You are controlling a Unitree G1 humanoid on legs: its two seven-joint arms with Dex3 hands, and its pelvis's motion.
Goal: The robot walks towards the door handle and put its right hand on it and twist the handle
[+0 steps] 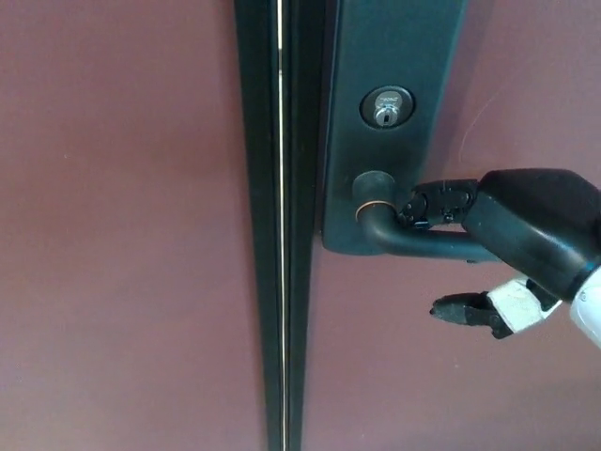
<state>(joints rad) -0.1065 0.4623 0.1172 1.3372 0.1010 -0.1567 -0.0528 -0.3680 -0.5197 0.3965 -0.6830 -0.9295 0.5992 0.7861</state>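
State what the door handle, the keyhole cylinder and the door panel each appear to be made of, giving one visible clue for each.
Door handle: probably dark metal, satin finish, with a coppery worn ring at its base. Keyhole cylinder: bright silvery metal, shiny. Door panel: smooth matte maroon surface, painted; the material beneath cannot be told.

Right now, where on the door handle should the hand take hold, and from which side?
Grip the free right end of the door handle: the bar is horizontal, pivoting at its left. The right hand suits coming from the right, fingers above, thumb below.
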